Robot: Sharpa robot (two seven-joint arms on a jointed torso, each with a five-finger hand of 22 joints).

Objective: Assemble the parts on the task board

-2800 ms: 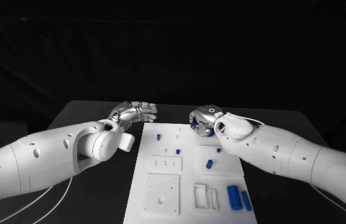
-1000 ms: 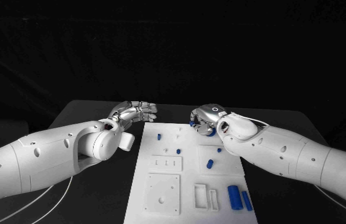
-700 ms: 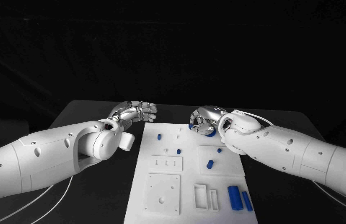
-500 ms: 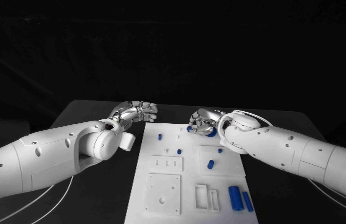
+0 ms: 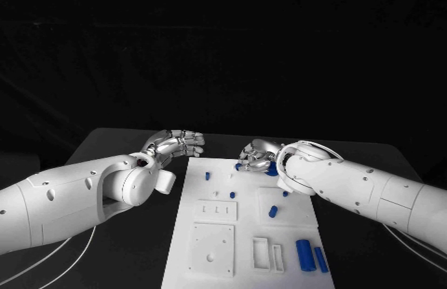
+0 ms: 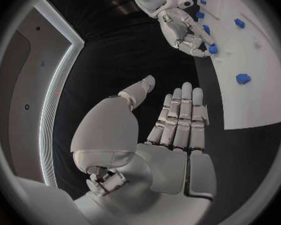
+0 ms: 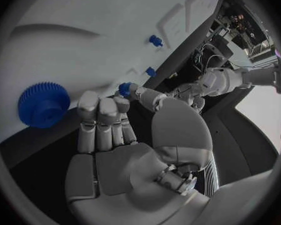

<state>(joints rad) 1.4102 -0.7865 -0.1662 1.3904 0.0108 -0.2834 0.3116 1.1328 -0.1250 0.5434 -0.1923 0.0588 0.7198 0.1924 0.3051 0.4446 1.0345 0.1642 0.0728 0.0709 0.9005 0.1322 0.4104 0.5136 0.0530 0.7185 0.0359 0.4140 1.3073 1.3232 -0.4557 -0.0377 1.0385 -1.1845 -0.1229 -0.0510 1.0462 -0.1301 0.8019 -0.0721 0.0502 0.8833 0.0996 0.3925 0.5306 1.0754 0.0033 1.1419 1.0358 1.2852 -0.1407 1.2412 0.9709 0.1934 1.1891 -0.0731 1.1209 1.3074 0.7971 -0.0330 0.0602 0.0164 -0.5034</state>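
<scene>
Cylinders first: two blue ones, a thick cylinder (image 5: pixel 303 253) and a thin rod (image 5: pixel 320 259), lie at the near right corner of the task board (image 5: pixel 212 263), side by side, long axes running along the board from near to far. They look like hard, smooth, light plastic that may roll, so I would take each across its middle. Farther up, a short peg (image 5: pixel 273 211) lies slightly tilted from that line.

Past it, a toothed blue gear (image 7: pixel 43 104) rests flat on the board's far right part, bore upward. It is probably stiff and light, and its teeth offer grip at the rim.

Just beside the gear, the right robot hand (image 5: pixel 256 159) appears to pinch a small blue part (image 7: pixel 124 89) between thumb and fingertip, its other fingers curled in. The part is too small to tell its heading.

Off the board's far left corner, above the tabletop (image 5: pixel 112 140), the left robot hand (image 6: pixel 178 130) holds nothing, its fingers extended.
</scene>
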